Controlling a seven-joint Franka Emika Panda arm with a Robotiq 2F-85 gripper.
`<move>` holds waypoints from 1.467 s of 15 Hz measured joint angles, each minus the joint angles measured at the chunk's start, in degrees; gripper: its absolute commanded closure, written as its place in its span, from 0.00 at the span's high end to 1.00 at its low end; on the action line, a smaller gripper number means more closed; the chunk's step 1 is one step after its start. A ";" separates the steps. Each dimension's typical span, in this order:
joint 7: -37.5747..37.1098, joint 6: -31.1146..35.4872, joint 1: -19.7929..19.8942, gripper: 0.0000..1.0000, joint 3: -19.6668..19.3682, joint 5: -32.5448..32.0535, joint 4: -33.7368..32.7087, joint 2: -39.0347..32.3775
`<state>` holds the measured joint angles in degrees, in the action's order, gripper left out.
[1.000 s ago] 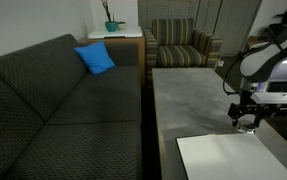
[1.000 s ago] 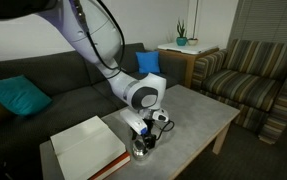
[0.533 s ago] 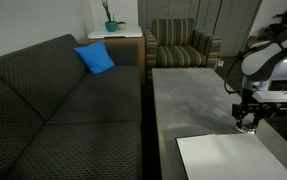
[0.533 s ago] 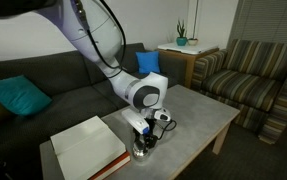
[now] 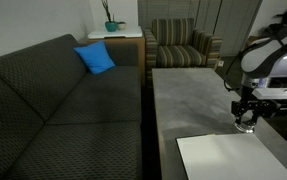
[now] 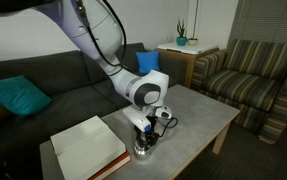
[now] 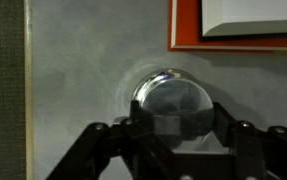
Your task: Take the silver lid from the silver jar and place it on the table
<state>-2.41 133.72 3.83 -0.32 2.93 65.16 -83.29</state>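
Note:
In the wrist view the silver lid [image 7: 173, 103] shows as a round shiny disc between my two dark fingers [image 7: 123, 128], which press on its left and right sides. My gripper [image 7: 173, 120] is shut on it, pointing straight down. The silver jar [image 6: 143, 151] stands on the grey table [image 6: 198, 118] near its front edge, directly under my gripper [image 6: 146, 140]; its body is hidden below the lid in the wrist view. In an exterior view my gripper [image 5: 245, 122] hangs low over the table [image 5: 188, 110], just beyond the white box.
A white box on an orange-red one [image 7: 238, 25] lies close beside the jar and shows in both exterior views [image 6: 83, 146] [image 5: 233, 158]. A dark sofa [image 5: 53, 100] with a blue cushion [image 5: 96, 58] runs along the table. A striped armchair [image 6: 253, 75] stands past the far end.
The jaws have shut onto the lid's sides. The arm has hardly moved.

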 measured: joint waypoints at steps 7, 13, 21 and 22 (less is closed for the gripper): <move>6.03 0.22 1.23 0.44 3.26 0.37 2.46 4.82; 6.45 -3.93 3.32 0.44 5.27 1.33 12.15 10.12; -0.11 -8.22 3.74 0.44 2.73 5.77 23.23 14.63; -1.34 -8.20 3.71 0.44 2.06 5.99 23.95 14.79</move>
<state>-3.75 125.52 7.54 1.75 8.92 89.11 -68.50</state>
